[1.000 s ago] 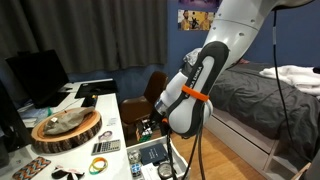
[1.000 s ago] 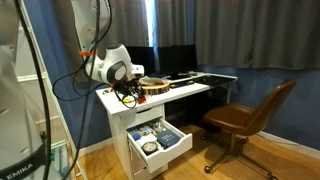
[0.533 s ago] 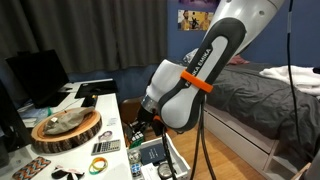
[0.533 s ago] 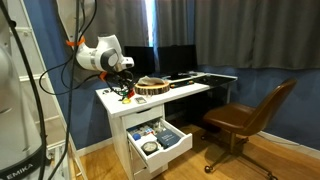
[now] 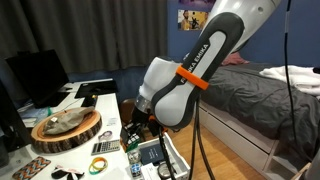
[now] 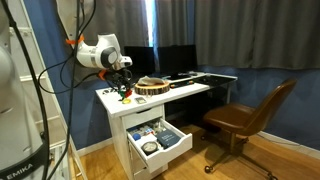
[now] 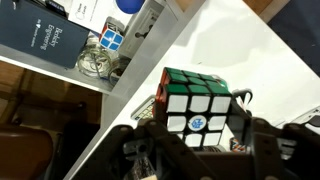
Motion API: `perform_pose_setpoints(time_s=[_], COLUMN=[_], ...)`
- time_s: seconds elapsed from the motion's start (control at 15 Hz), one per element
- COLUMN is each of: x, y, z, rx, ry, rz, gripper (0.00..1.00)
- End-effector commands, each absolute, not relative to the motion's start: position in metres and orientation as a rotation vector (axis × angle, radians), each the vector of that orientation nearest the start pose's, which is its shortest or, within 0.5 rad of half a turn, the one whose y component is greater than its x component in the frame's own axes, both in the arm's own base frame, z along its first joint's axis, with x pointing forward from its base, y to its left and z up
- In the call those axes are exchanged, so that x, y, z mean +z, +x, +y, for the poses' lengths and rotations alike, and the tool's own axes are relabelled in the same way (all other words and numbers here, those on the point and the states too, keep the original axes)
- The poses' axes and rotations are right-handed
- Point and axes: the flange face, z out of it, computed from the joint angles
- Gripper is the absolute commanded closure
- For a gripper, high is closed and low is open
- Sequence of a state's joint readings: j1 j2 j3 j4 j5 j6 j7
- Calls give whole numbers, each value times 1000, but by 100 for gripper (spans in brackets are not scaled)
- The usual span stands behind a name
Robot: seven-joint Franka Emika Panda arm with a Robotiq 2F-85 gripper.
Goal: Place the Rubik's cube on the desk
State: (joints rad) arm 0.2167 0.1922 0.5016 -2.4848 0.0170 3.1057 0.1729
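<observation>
- Gripper [image 7: 197, 128] is clamped on the Rubik's cube [image 7: 200, 95], with fingers on two opposite faces.
- The cube is over the white top at the end of the desk [image 6: 190, 90], near the edge; it is lifted clear of the surface.
- Probably left to do: set it down, release, back off.
- An open drawer [image 7: 60, 45] lies just past that edge, so a slip there is the risk.
- A round wooden slab [image 5: 67, 128] and a calculator [image 5: 106, 147] are nearby, neither under the cube.

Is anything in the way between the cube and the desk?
Nothing visible. The gripper holds the Rubik's cube over bare white desk in the wrist view; the open drawer lies off to the side.
</observation>
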Motion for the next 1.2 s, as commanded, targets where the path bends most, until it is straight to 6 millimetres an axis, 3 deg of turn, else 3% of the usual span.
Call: perform_pose_setpoints(time_s=[0.0,0.53,0.93,1.13], x=[276,273,245,232], y=[389,422,441,448], z=[343,389,431,441], rx=[-510,-240,-182,-184], ry=[-2736,-2822,-2815,-2791], rz=[-718,-1018,-1209,-1249], gripper=[62,62,62,62])
